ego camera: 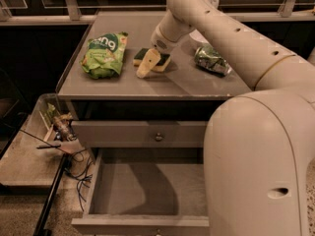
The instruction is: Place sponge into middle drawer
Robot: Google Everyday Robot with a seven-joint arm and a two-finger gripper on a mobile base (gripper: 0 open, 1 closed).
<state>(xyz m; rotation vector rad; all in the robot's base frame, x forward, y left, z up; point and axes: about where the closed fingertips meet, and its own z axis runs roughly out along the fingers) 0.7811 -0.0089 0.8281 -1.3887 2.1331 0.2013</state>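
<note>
The sponge (pixel 143 56), a small block with a dark green scouring layer over pale yellow foam, is laid flat near the middle of the grey tabletop (pixel 197 85). Its front edge is overlapped by the gripper (pixel 149 64), lowered onto it from above. The middle drawer (pixel 118 191), a wide grey box with low side walls, is pulled open below, and its flat floor is exposed.

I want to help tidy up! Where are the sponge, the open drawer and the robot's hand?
sponge (pixel 141 55), camera view, dark green top corner.
middle drawer (pixel 147 190), camera view, bare grey floor.
hand (pixel 149 63), camera view, its pale end, at the sponge on the countertop (pixel 197 85).
</note>
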